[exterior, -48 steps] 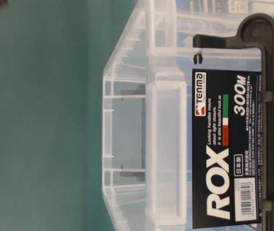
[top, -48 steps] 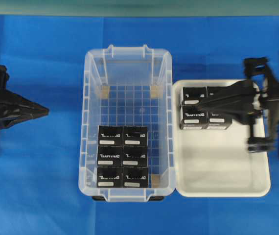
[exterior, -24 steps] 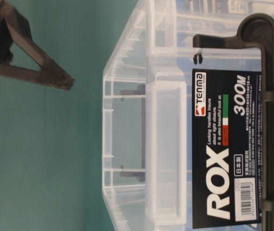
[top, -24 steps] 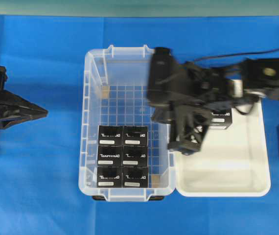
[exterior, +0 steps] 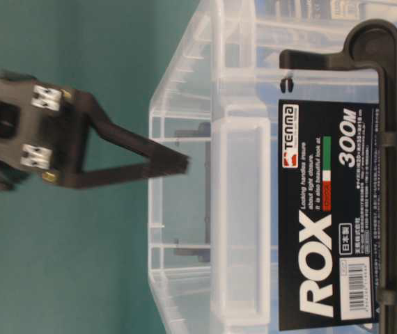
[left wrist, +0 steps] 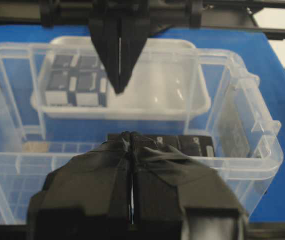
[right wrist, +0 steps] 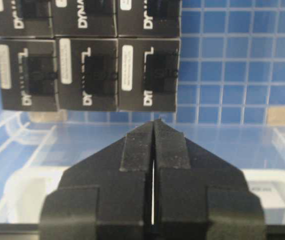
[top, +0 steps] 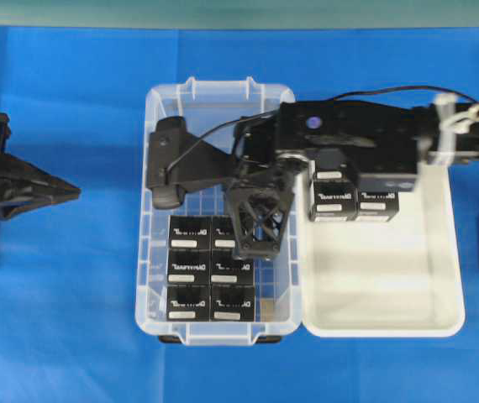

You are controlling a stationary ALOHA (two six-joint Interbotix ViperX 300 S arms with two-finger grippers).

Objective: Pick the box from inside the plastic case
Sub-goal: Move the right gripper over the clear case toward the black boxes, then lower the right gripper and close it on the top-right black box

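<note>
The clear plastic case [top: 144,277] stands mid-table with several black boxes [top: 210,269] packed in its near half. My right gripper [top: 256,248] is shut and empty, reaching in from the right and hanging above the case over the upper right boxes. In the right wrist view its tips [right wrist: 155,121] sit over the case's near wall, with the boxes [right wrist: 87,75] beyond. The table-level view shows it [exterior: 186,164] shut above the case [exterior: 240,209]. My left gripper [top: 78,192] is shut and empty, left of the case, apart from it.
A shallow white tray [top: 382,285] stands right of the case, with more black boxes [top: 355,201] at its far end, partly under my right arm. The case's far half shows bare grid floor [top: 214,189]. A blue cloth [top: 63,319] covers the table.
My right arm has swung left from over the tray to over the case, staying shut. The left arm has not moved. The boxes have not moved.
</note>
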